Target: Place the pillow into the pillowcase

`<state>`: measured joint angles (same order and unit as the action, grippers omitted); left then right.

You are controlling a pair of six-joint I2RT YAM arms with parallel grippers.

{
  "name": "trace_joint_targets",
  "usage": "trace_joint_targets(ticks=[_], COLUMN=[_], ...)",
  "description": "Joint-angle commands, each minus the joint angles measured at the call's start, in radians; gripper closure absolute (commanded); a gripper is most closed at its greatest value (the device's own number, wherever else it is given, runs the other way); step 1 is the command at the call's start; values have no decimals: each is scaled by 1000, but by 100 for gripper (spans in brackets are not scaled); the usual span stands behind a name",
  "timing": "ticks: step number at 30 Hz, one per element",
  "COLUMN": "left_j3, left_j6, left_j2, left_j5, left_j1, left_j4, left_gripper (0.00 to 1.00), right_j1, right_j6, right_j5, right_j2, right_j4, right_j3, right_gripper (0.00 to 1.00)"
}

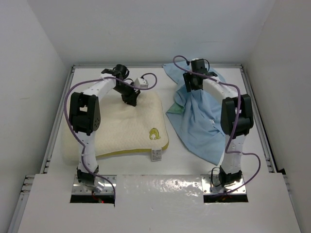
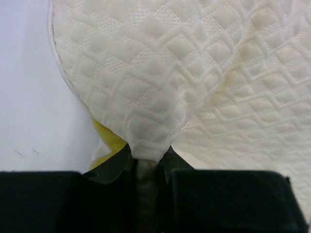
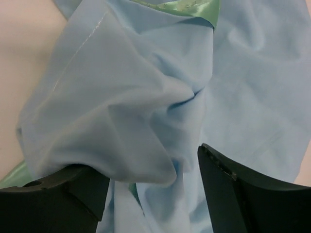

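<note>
My left end effector (image 2: 148,160) pinches a thin fold of the pillow (image 1: 124,128), which lies left of centre on the counter (image 1: 184,165). So slight a pinch could slip or only stretch the cover. My right end effector (image 3: 153,167) is spread around the bunched pillowcase (image 1: 201,126) at upper right, and I may miss its mouth. The pillow's yellow logo (image 1: 154,133) and white tag (image 1: 156,155) are too small to read.

the top camera looks down from high up at the near side and sees the whole worktop (image 1: 180,160). the left wrist camera is very close to the pillow (image 2: 204,73), on the left. the right wrist camera is very close to the pillowcase (image 3: 121,97), on the right. the top view shows both too.
</note>
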<state>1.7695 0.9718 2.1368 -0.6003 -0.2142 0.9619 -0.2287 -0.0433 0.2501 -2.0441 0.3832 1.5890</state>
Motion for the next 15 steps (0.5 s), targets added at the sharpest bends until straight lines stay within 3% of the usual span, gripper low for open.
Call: trace_joint_targets(ticks=[1, 2, 4, 5, 6, 7, 11, 15], left_j3=[-47, -45, -27, -19, -13, -1, 45, 122], left_j6=[36, 36, 27, 19, 12, -10, -171, -479], left_j2=[-136, -147, -141, -135, -120, -112, -57, -17], left_j5=[28, 30, 13, 4, -15, -21, -52, -32], left_j1=[-78, -94, -125, -161, -183, -229, -321, -333], left_j4=[55, 64, 89, 100, 103, 100, -65, -290], left_gripper=[100, 100, 100, 100, 100, 100, 100, 100], right_j1=[-1, 0, -1, -1, 0, 0, -3, -24], right_j6=[62, 57, 51, 25, -2, -12, -46, -18], right_j5=[20, 20, 14, 17, 27, 25, -31, -104], right_j2=[-72, -85, -102, -106, -105, -99, -25, 66], right_j4=[-46, -53, -75, -84, -92, -96, -75, -49], right_j3=[74, 77, 84, 85, 88, 94, 106, 25], right_gripper=[31, 35, 55, 67, 91, 100, 100, 100])
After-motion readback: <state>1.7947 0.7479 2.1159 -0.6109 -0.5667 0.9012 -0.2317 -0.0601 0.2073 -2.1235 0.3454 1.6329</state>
